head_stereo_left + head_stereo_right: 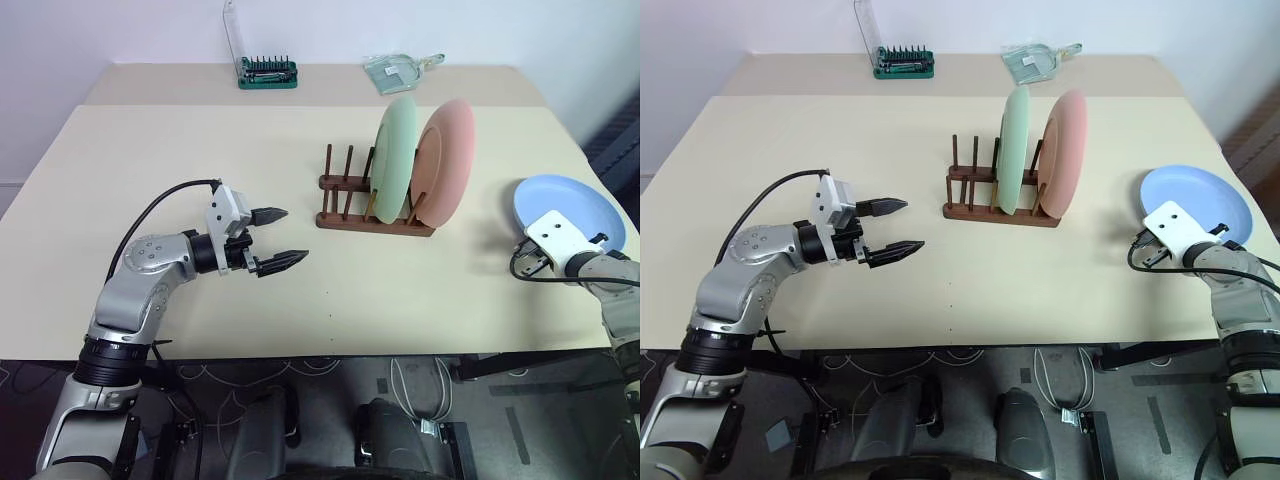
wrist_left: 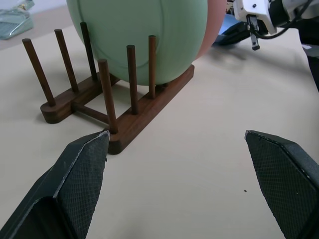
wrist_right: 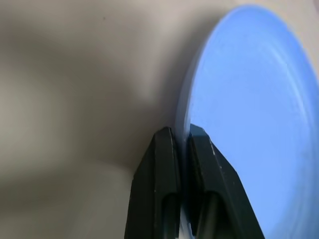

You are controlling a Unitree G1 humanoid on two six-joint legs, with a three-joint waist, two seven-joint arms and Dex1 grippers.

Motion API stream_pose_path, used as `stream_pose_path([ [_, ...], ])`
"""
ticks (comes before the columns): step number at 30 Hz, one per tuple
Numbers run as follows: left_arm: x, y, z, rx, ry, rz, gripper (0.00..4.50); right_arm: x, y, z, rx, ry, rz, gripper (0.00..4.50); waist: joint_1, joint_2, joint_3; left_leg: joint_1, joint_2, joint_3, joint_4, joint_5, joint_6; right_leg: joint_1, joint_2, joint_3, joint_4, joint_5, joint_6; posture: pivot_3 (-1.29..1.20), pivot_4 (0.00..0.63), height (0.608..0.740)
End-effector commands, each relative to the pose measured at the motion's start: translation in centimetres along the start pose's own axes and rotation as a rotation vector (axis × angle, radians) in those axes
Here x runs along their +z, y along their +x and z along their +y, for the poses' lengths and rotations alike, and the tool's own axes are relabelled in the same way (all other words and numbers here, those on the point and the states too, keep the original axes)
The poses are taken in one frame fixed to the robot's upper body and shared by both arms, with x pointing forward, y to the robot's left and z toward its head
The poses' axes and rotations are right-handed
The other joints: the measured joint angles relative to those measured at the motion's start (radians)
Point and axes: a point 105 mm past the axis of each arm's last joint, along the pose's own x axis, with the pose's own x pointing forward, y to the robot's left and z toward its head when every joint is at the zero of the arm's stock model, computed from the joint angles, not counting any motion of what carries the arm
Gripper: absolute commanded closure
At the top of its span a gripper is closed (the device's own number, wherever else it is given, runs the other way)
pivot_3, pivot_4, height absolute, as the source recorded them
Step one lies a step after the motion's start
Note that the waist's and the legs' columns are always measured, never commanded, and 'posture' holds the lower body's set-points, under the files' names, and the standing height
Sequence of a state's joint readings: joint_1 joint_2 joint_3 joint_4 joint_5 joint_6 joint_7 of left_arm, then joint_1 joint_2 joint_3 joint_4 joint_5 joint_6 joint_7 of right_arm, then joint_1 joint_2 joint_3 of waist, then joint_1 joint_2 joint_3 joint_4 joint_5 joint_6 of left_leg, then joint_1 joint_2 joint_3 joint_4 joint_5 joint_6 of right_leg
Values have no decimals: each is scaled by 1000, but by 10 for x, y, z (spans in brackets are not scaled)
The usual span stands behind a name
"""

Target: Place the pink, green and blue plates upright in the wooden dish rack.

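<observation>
Blue plate point(image 1: 570, 207) lies flat at the tabletop's point(image 1: 200, 170) right edge, its near rim pinched in the shut right pincer point(image 3: 180, 144); left pincer point(image 1: 275, 238) hangs open. Lift it slowly, tilt it upright, then aim for free pegs of the wooden dish rack point(image 1: 345, 195) beside the green plate point(image 1: 396, 158)

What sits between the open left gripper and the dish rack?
Nothing: bare table lies between the left gripper and the dish rack, as the left eye view shows.
</observation>
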State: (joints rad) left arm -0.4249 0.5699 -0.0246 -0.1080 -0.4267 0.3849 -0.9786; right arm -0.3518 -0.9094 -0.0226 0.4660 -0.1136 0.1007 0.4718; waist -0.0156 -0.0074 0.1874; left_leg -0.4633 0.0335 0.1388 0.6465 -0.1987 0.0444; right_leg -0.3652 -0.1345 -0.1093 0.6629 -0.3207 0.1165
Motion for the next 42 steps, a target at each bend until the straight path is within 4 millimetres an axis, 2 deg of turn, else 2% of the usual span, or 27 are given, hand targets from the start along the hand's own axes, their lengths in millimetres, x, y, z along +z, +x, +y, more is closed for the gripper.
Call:
stream_pose_path([
  [1,11,-2,3,10,39,-29,0,53,-23,-57,-250,-81,-157,4438,-3,2,0,0,0,0,0,0,0,0,0,0,0,0,0,0,150,736],
  [2,11,-2,4,11,39,-29,0,68,-31,-69,-310,-96,-201,4438,-4,4,1,0,0,0,0,0,0,0,0,0,0,0,0,0,150,736],
  [5,10,-1,6,16,38,-30,0,139,-65,-101,-470,-109,-448,4438,-7,8,1,0,0,1,0,0,-1,-3,0,2,2,0,0,0,150,736],
  [7,10,0,8,19,39,-30,0,177,-84,-109,-518,-100,-591,4438,-7,9,0,0,0,2,-1,1,-1,-4,0,3,3,0,0,0,150,736],
  [9,9,0,10,23,39,-31,0,217,-105,-109,-507,-58,-770,4438,-4,9,0,0,1,2,-1,1,-1,-4,1,3,2,0,0,0,150,736],
  [11,9,0,12,29,41,-35,0,253,-127,-99,-438,-2,-951,4438,-3,8,0,0,1,2,-1,1,-1,-3,1,3,2,0,0,0,150,736],
  [13,9,-1,13,39,42,-38,0,279,-142,-82,-305,56,-1096,4438,0,7,0,-1,0,2,-1,1,-1,-3,1,3,2,0,0,0,150,736],
  [15,9,-2,14,44,42,-39,0,290,-150,-73,-227,86,-1156,4438,5,7,0,-1,0,2,-1,0,-1,-4,1,3,2,0,0,0,150,736],
  [16,9,-3,15,51,42,-39,0,298,-155,-64,-139,149,-1211,4438,6,7,0,-1,0,2,-1,0,0,-4,0,3,2,0,0,0,150,736],
  [19,4,-13,23,111,41,-22,0,330,-179,-18,282,382,-1427,4438,-2,7,0,-2,0,1,-1,0,0,-4,1,2,2,0,0,0,150,736],
  [23,1,-24,30,158,43,-4,0,344,-187,7,545,551,-1466,4438,-5,7,0,-2,1,2,-2,1,-1,-6,2,2,4,0,0,0,150,736],
  [25,0,-27,32,174,45,2,0,349,-188,14,616,619,-1471,4438,1,7,0,-2,1,2,-1,0,0,-6,1,2,3,0,0,0,150,736],
  [26,0,-29,33,183,46,5,0,351,-186,16,659,707,-1464,4438,2,6,-1,-2,0,2,-1,0,0,-6,1,2,3,0,0,0,150,736],
  [31,0,-33,33,198,45,7,0,351,-157,28,695,1024,-1341,4438,1,6,-1,-3,0,2,-1,0,0,-7,1,2,4,0,0,0,150,736],
  [34,1,-34,33,201,45,8,0,347,-145,44,718,1089,-1266,4438,1,4,-2,-3,0,2,-2,0,0,-7,1,2,3,0,0,0,150,736],
  [42,2,-34,36,204,47,13,0,343,-124,63,690,1197,-1128,4438,-5,5,-1,-4,1,2,-3,1,-1,-9,2,2,4,0,0,0,150,736],
])
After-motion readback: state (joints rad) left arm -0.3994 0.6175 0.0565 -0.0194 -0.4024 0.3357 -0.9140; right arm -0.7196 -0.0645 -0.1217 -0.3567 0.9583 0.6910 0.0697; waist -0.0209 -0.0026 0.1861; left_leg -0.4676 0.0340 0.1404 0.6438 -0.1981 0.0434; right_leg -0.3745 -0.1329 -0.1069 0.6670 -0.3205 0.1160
